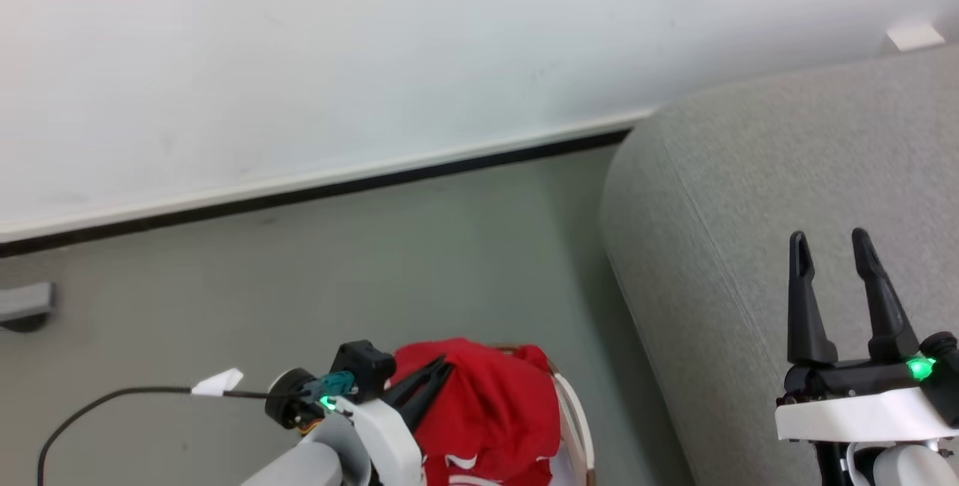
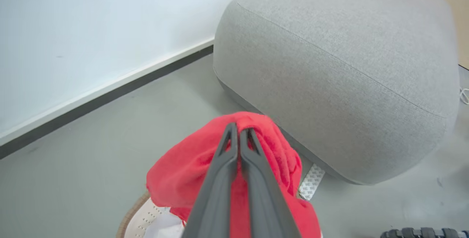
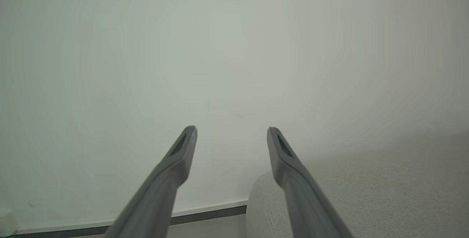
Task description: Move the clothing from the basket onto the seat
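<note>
At 6 o'clock in head view, left gripper [image 1: 438, 370] pinches bright red soft garment [image 1: 494, 404], bunched over oval cream-white perforated plastic basket [image 1: 578, 415]. At 3 o'clock sits large light-grey fabric seat [image 1: 749, 209], nothing red on it. Right gripper [image 1: 829, 239] gapes, empty. Judgement: transfer pending.

My left gripper [image 2: 240, 132] has its dark fingers pinched together with the bright red soft sports clothing [image 2: 183, 172] bunched round the tips, so how much cloth sits between them is hidden. The clothing's lower part runs off the bottom of the head view, and the white marks there are too chopped to read. The oval cream-white perforated plastic basket [image 2: 146, 218] is mostly buried under it. The big light-grey fabric sofa [image 1: 749, 194] gets cut by the right and bottom edges, and its top is blurry in my left wrist view. There's a small white thing [image 1: 914, 35] past it and a dark ridged thing [image 2: 421, 233] clipped at the bottom edge. Can't tell what either is.
</note>
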Available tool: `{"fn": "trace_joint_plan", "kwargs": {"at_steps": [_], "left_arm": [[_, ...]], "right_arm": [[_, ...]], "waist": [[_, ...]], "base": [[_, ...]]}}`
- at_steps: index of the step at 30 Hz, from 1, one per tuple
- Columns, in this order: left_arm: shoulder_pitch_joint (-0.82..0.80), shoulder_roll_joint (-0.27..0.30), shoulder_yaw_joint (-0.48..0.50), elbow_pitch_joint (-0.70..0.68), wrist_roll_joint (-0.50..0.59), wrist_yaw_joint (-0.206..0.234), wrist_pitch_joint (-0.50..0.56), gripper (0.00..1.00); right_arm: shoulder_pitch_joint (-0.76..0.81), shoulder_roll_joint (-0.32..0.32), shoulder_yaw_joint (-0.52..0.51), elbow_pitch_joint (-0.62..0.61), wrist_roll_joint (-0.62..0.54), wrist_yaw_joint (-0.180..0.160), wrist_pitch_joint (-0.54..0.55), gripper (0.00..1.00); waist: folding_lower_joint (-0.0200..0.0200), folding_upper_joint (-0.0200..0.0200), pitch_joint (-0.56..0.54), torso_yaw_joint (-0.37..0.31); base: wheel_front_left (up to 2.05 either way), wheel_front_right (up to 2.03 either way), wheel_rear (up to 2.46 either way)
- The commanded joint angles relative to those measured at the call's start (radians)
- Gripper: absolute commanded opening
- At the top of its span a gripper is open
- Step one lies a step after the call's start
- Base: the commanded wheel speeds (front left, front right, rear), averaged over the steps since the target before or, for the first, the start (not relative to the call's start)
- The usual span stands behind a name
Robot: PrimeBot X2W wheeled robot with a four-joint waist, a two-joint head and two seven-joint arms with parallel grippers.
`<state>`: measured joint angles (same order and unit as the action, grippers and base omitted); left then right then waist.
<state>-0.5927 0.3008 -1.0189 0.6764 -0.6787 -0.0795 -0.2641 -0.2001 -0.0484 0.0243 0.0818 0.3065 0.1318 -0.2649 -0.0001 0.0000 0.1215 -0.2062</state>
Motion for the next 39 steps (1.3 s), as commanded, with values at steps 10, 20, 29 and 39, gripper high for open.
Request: {"fn": "trace_joint_plan", "kwargs": {"at_steps": [10,20,29,39], "left_arm": [[0.034,0.019,0.171,-0.233,0.084,0.027,-0.001,0.0],[-0.039,0.038,0.261,-0.38,0.08,0.059,0.0,0.0],[-0.038,0.059,0.285,-0.437,0.061,0.086,0.013,0.0],[-0.032,0.058,0.282,-0.451,0.056,0.093,0.019,0.0]], "right_arm": [[0.051,-0.004,0.038,0.036,0.014,-0.002,0.001,1.0],[0.059,-0.004,0.12,0.062,0.027,-0.002,0.001,1.0],[0.062,-0.004,0.177,0.078,0.027,-0.002,0.001,1.0],[0.042,-0.003,0.241,0.113,-0.041,-0.002,0.001,1.0]], "waist": [[0.0001,0.0,-0.104,0.069],[0.0001,0.0,-0.135,0.082],[0.0001,0.0,-0.143,0.087],[0.0001,0.0,-0.146,0.103]], "base": [[0.0,0.0,0.0],[0.0,0.0,0.0],[0.0,0.0,0.0],[0.0,0.0,0.0]]}}
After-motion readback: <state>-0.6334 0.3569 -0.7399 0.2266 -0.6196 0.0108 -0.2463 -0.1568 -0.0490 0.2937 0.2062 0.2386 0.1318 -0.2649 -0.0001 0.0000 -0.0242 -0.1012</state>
